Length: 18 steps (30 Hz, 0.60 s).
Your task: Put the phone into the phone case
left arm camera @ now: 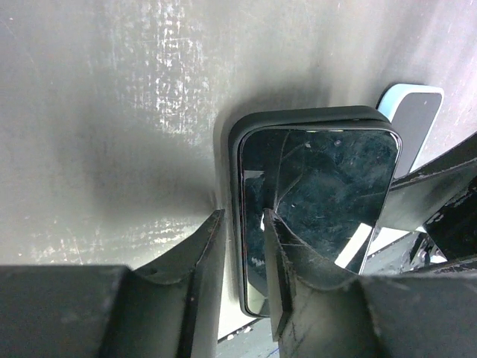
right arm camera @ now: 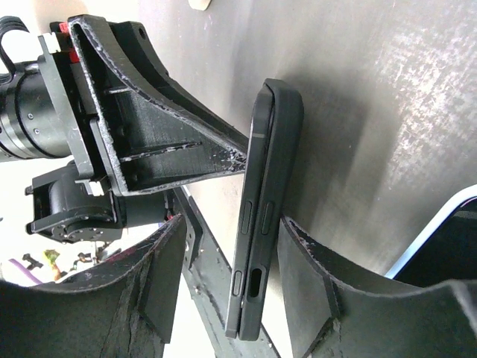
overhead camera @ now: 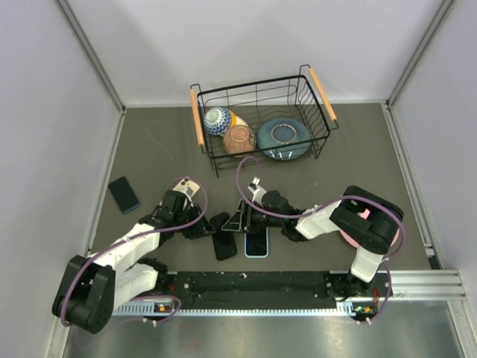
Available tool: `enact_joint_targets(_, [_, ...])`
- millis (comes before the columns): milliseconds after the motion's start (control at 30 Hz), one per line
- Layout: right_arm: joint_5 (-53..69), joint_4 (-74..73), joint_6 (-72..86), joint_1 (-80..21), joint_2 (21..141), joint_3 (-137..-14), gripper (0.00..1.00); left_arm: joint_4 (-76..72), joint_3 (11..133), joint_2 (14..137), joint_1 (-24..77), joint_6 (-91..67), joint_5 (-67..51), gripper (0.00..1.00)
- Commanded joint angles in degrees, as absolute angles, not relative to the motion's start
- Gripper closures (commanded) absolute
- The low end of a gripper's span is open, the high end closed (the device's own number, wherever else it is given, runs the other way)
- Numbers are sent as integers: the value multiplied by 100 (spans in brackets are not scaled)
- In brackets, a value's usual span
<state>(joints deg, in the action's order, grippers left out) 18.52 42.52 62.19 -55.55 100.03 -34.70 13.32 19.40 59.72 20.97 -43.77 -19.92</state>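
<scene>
- Top view: phone (overhead camera: 223, 246) lies flat by the middle of the worktop's (overhead camera: 164, 149) near edge. A light-blue phone (overhead camera: 256, 245) sits just beside it on the right.
- Left gripper (overhead camera: 209, 225) is on the phone's left side and right gripper (overhead camera: 242, 220) on its right side, both near its far end. Finger state is too small to read here.
- Left wrist view: the phone sits inside the rim of the black phone case (left arm camera: 298, 118), screen up.
- Left gripper fingers (left arm camera: 205, 253) stand a narrow gap apart, straddling the case's long side wall. One is outside on the worktop and one over the glass. Can't tell whether they actually pinch it.
- Right wrist view: phone and case are seen edge-on. The phone looks slightly proud of the case along this side, so probably not fully seated.
- Right gripper fingers (right arm camera: 171, 268) are spread either side of the pair. There's a clear gap on the phone side, and the other finger is close to the case back. Nothing is clamped.
- A left fingertip touches the phone's face.
- Step: final seating, nearly done.
- Next: press the raised edge into the case while bracing the case, then back off. Risk is the case sliding.
</scene>
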Motion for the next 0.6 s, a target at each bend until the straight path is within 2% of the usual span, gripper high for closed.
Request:
enact_joint_targets(0, [2224, 5599, 6425, -5607, 10011, -3639, 50, 1239, 1925, 6021, 2188, -4412, -2171, 63])
enact_joint_targets(167, [2267, 5607, 6425, -5607, 10011, -3665, 44, 1379, 1986, 5933, 2188, -4368, -2074, 59])
enact_joint_targets(300, [2259, 5773, 6407, -5607, 9976, -3639, 45, 1389, 2013, 5898, 2197, -4359, -2039, 55])
enact_joint_targets(333, [2259, 5888, 6416, -5607, 9984, -3578, 51, 1380, 2013, 5897, 2189, -4351, -2056, 56])
enact_joint_targets(367, [2259, 5958, 6442, -5607, 9984, -3551, 52, 1354, 2013, 5924, 2188, -4342, -2074, 58])
enact_joint_targets(567, [2259, 6003, 6504, -5599, 10002, -3481, 55, 1108, 1943, 5941, 2188, -4377, -2346, 71])
